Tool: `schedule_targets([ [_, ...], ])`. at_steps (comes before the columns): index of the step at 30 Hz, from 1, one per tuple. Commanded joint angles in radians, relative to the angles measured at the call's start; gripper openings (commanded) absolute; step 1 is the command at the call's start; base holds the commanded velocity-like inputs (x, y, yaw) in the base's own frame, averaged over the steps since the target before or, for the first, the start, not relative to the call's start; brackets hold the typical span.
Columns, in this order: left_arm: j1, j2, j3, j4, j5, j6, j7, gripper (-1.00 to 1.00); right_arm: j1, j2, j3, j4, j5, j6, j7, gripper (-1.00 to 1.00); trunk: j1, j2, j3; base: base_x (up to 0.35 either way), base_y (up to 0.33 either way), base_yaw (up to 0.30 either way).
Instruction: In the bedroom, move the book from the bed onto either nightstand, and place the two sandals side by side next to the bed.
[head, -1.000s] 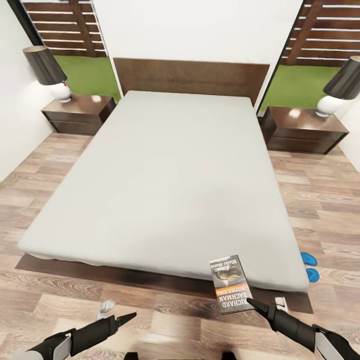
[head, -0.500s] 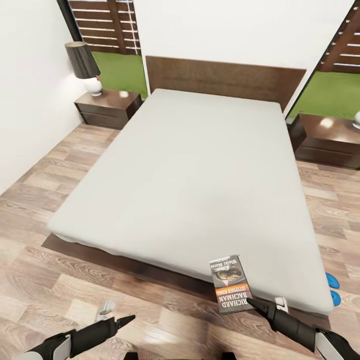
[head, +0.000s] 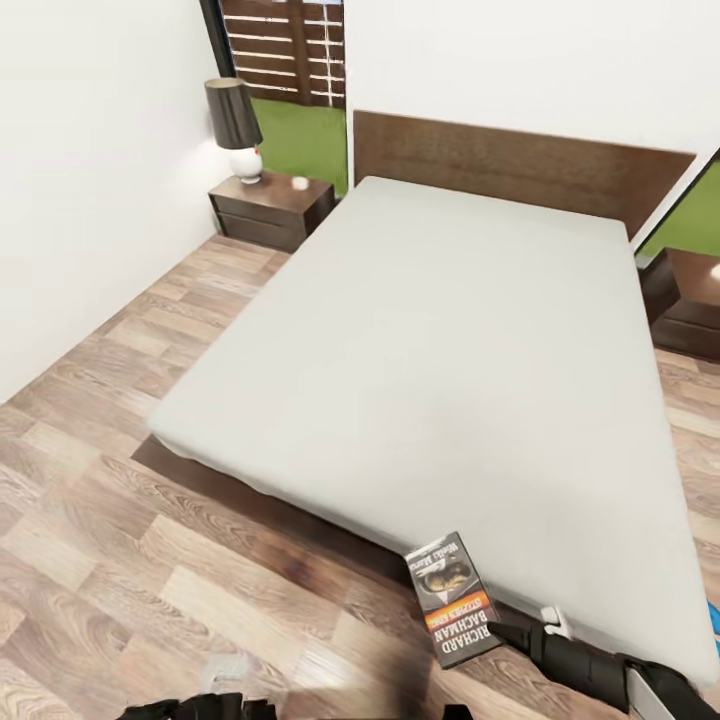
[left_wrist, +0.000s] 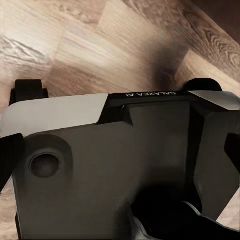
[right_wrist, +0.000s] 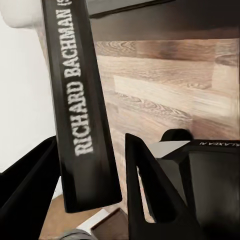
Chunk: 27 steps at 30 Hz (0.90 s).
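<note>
Head view: right hand clamped on the book, gripping its near edge; book held cover-up over the foot edge of the bed, overhanging the floor. Right wrist view confirms it: book spine with "RICHARD BACHMAN" lettering sits between the two fingers, only the left one touching it. Mattress bare otherwise. Nightstand at the bed's far left corner, carrying a lamp with a dark shade; second nightstand cut off at the right edge. Sliver of blue at the lower right edge beside the bed, likely a sandal, too little visible to confirm. Left hand: cannot tell its state; left wrist view looks down on the robot base over wood planks.
</note>
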Motion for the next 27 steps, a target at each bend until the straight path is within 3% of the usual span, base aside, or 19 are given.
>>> schedule_targets([
  [1, 0.006, 0.0, -0.007, 0.0, 0.01, -0.017, 0.0, 1.0, 0.0, 0.0, 0.001, -0.001, 0.001, 0.009, 0.0, -1.0, 0.0, -0.001, -0.001, 0.0, 0.0, 0.293],
  [7, 0.016, 0.001, -0.006, 0.002, 0.01, -0.057, 0.006, 1.0, 0.0, 0.001, 0.001, -0.001, 0.021, -0.005, 0.0, -1.0, 0.0, -0.001, -0.001, 0.0, 0.0, 0.294],
  [24, 0.019, 0.003, -0.005, 0.004, 0.011, -0.062, 0.005, 1.0, 0.0, -0.002, -0.007, -0.023, 0.018, -0.028, 0.007, -1.0, 0.0, -0.001, -0.001, 0.0, 0.0, 0.294],
  [27, 0.019, 0.003, -0.005, 0.004, 0.011, -0.063, 0.005, 1.0, 0.0, -0.003, -0.008, -0.058, 0.012, -0.022, 0.104, -1.0, 0.0, -0.001, -0.001, 0.0, 0.0, 0.294],
])
